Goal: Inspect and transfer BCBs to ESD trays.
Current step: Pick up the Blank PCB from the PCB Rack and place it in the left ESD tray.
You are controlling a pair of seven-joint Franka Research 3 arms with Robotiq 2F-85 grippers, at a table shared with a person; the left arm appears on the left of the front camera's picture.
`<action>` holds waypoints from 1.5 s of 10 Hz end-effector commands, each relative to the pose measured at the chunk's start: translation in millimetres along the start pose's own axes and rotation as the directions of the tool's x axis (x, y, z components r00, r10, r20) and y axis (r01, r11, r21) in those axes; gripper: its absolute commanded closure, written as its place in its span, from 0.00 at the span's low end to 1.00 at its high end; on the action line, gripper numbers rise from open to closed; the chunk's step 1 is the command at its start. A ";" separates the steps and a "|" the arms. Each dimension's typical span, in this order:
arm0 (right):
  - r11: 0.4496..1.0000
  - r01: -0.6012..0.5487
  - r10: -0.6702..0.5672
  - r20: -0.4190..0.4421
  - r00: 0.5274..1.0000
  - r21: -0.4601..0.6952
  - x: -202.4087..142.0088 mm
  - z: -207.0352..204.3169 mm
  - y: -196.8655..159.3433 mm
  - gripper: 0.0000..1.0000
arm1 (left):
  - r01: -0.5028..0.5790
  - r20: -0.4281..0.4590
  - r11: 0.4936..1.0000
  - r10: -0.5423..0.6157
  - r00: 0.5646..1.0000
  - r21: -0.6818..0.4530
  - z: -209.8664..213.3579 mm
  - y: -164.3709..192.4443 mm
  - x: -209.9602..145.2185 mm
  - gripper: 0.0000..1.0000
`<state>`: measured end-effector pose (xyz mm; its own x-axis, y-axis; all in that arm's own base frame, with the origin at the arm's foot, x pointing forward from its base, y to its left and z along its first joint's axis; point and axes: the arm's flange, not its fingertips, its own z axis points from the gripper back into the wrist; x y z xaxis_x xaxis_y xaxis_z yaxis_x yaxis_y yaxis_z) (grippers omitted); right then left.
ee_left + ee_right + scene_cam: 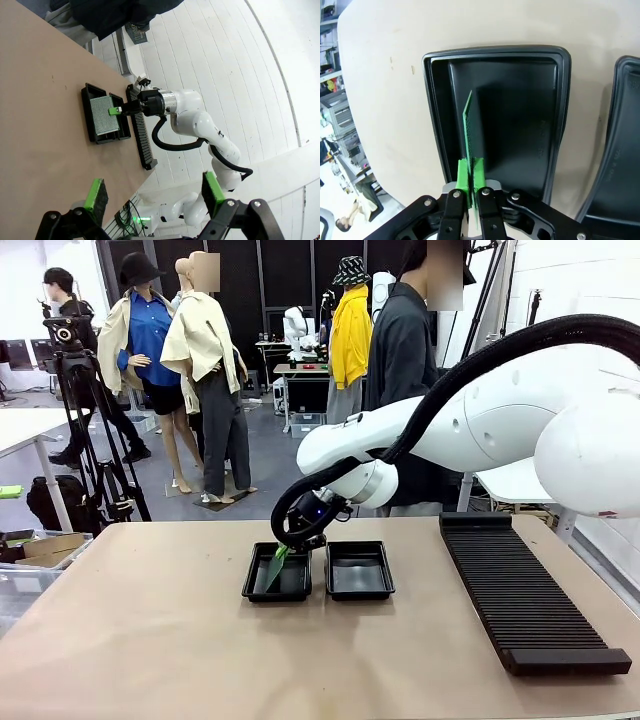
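A BCB (468, 130) is held pinched by one end in the right gripper (471, 172), its long axis running straight out from it down into the leftward ESD tray (495, 50), while the left gripper (155, 192) is seen spread, well apart

The front camera looks across the surface (150, 640). The left wrist camera views the ESD trays (89, 120) from afar, rolled sideways. The right wrist camera hangs close above one.
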<state>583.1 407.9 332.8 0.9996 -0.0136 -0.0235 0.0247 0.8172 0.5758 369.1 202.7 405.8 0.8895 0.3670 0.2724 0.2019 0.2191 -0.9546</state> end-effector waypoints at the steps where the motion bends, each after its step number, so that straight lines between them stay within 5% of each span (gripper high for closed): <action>1: 0.998 0.037 -0.038 -0.002 0.999 -0.050 0.1 7.3 8.5 0.87 | 0.001 0.005 1.000 -0.001 1.000 0.000 1.9 -1.9 -1.3 0.00; 3: 0.993 0.059 -0.060 -0.006 0.998 -0.107 -4.2 16.2 14.7 0.66 | 0.001 0.005 1.000 -0.001 1.000 0.000 1.9 -1.9 -1.3 0.00; 6: 0.981 0.089 -0.090 0.004 0.996 -0.172 -14.4 37.7 24.7 0.11 | 0.001 0.005 1.000 -0.001 1.000 0.000 1.9 -1.9 -1.3 0.00; 7: 0.978 0.092 -0.093 0.008 0.996 -0.188 -17.0 41.5 27.3 0.00 | 0.001 0.005 1.000 -0.001 1.000 0.000 1.9 -1.9 -1.3 0.00; 15: 0.982 0.090 -0.092 -0.007 0.996 -0.167 -17.9 46.5 27.0 0.00 | 0.001 0.005 1.000 -0.001 1.000 0.000 1.9 -1.9 -1.3 0.00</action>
<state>566.4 403.3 386.2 0.9931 -0.0838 -0.0826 0.1112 0.8974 0.4269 369.1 202.8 405.8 0.8894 0.3671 0.2724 0.2019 0.2191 -0.9546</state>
